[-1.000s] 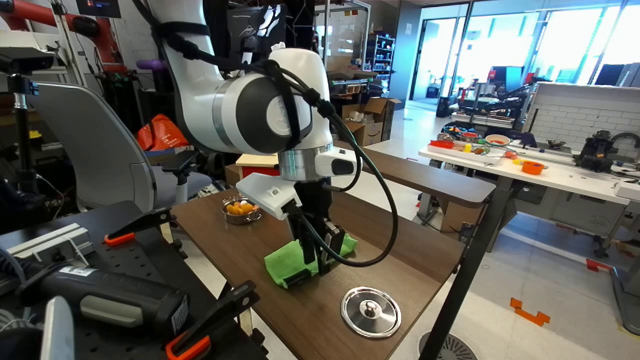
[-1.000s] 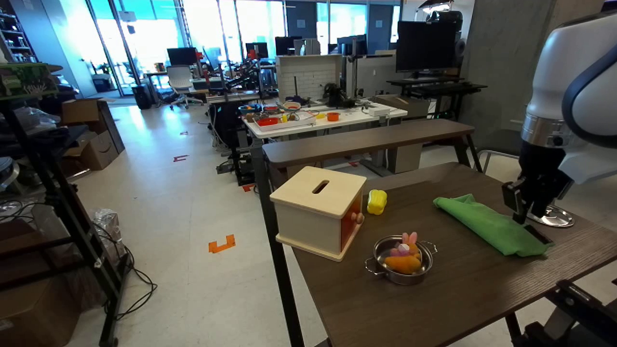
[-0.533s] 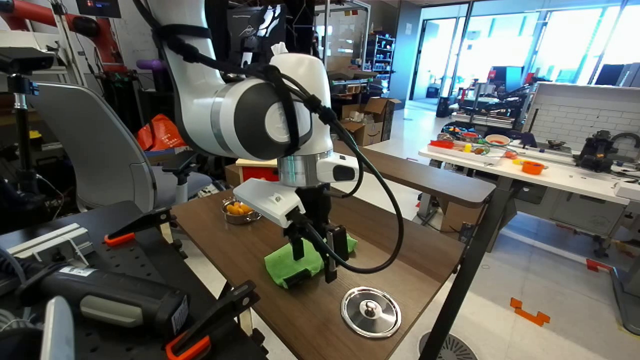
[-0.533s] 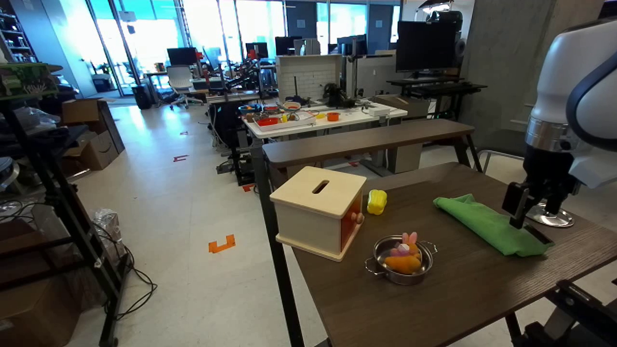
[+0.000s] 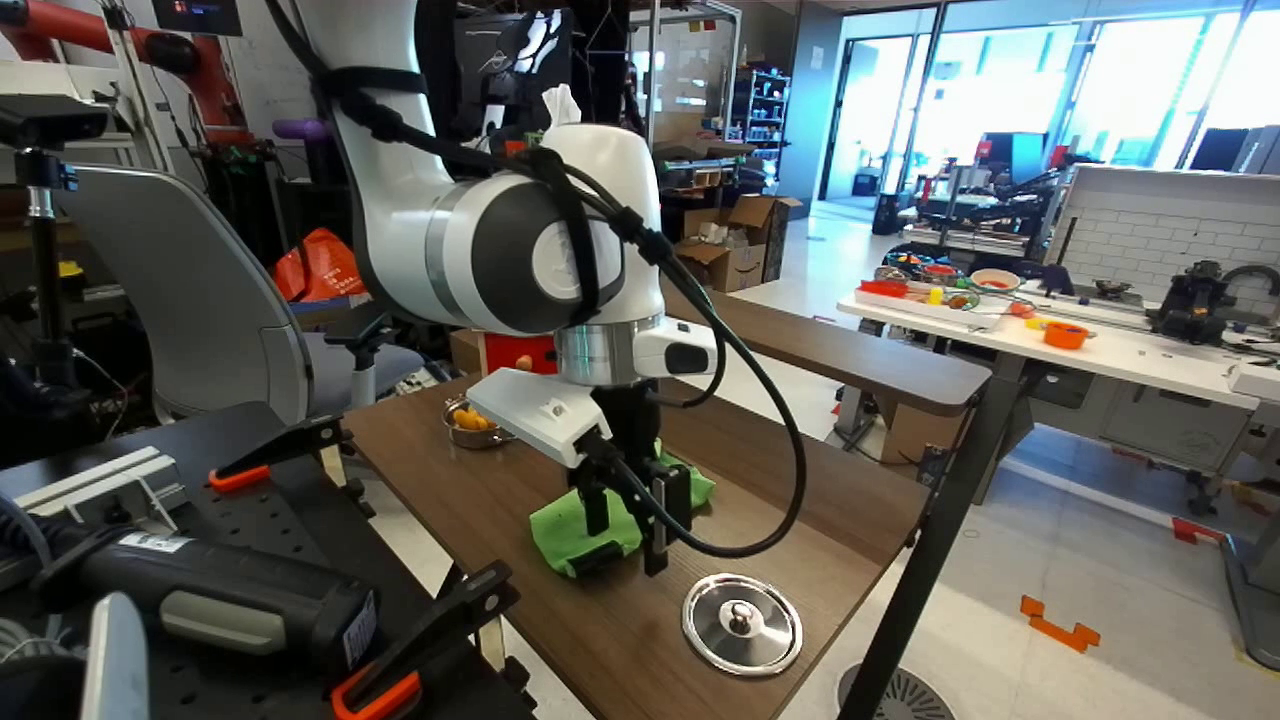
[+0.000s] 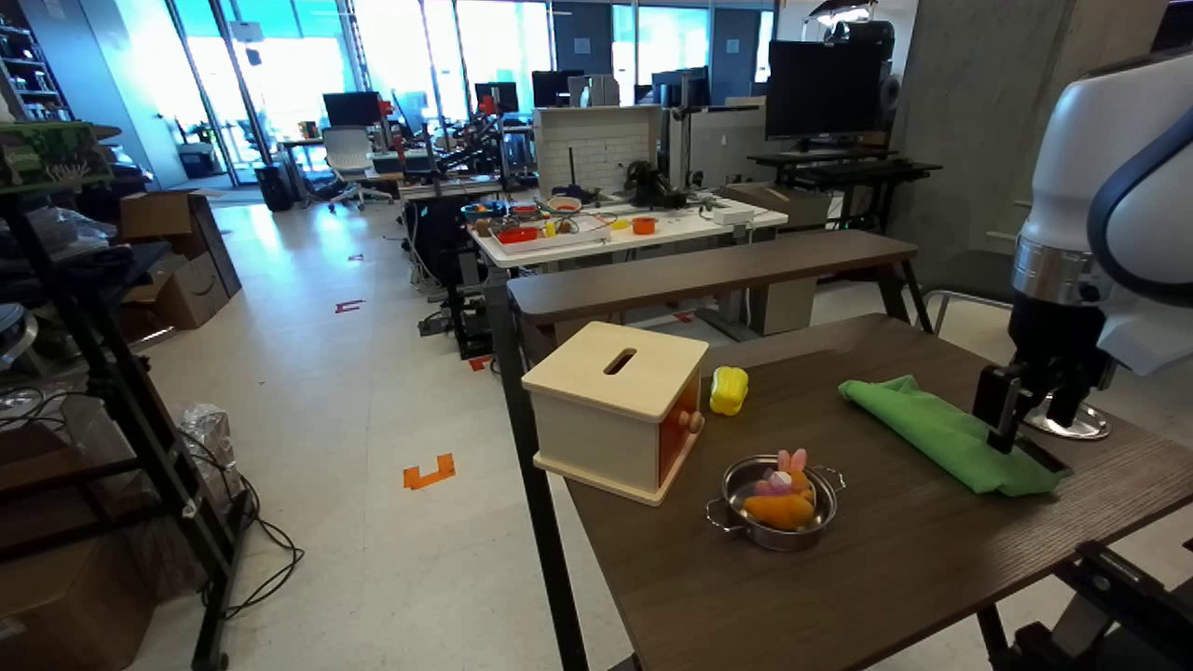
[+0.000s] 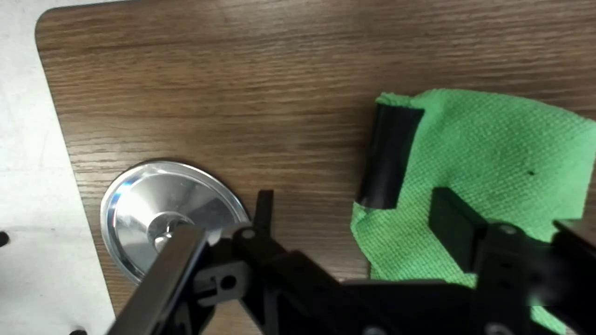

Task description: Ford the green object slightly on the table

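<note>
Since half a second ago the Robotiq gripper [image 5: 626, 548] is sinking slightly lower, while the green cloth [image 6: 937, 431] is lying where it was, rumpled and long, on the dark wood-topped table [image 6: 895, 578]. The jaws are standing wide and holding nothing. In the wrist view they are straddling the cloth's long edge that is facing the stainless-steel pot lid [image 7: 165, 200]: one finger is hanging over green fabric, the other over bare wood, and the bulk of the cloth is lying to the right of the gap. A black strip [image 7: 389, 156] is running along that same edge, just above the gap in that view. The cloth's long axis seems to be running across the line along which the jaws would be closing, which would be suiting a pinch of that edge. Whether either fingertip is touching anything, the pictures are not settling. The fold is probably waiting on this grasp, and fingers closing too high could be slipping off the thin fabric. Farther out, on the cloth's side away from the lid, a two-handled steel pot [image 6: 788, 540] is holding plush-looking toys [image 6: 781, 511], and a yellow toy pepper [image 6: 729, 390] is sitting near a slotted wooden box [image 6: 606, 410].
</note>
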`<state>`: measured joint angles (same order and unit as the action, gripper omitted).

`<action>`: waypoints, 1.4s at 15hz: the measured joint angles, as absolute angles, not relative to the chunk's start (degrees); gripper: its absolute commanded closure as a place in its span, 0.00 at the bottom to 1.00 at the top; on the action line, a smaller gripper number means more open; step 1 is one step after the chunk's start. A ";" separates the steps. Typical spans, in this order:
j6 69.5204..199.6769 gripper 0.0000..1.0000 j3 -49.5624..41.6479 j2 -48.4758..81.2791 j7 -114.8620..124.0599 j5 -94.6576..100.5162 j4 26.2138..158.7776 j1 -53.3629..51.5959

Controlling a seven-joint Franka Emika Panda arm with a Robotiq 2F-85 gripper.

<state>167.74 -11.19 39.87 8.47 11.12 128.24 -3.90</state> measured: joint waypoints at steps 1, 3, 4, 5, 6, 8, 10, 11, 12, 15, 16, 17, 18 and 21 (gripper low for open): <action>167.74 0.55 -11.18 39.93 8.47 11.12 128.14 -3.90; 167.73 0.70 -11.18 40.12 8.46 11.10 127.84 -3.90; 167.72 0.79 -11.18 40.23 8.46 11.10 127.71 -3.90; 167.72 0.85 -11.18 40.33 8.46 11.10 127.61 -3.90; 167.72 0.92 -11.18 40.42 8.46 11.10 127.50 -3.90; 167.69 1.00 -11.18 40.56 8.46 11.10 127.30 -3.90; 167.67 1.00 -11.19 40.72 8.46 11.10 127.12 -3.90; 167.67 0.99 -11.19 40.80 8.46 11.09 127.07 -3.90; 167.66 0.99 -11.19 40.87 8.46 11.09 127.02 -3.90; 167.65 0.99 -11.20 40.87 8.46 11.05 126.81 -3.90; 167.65 0.99 -11.20 40.84 8.47 11.02 126.58 -3.90; 167.65 0.99 -11.18 40.67 8.47 10.99 126.38 -3.90; 167.65 0.99 -11.18 40.23 8.47 10.96 126.34 -3.93; 167.69 0.99 -10.97 37.53 8.46 10.96 126.78 -4.23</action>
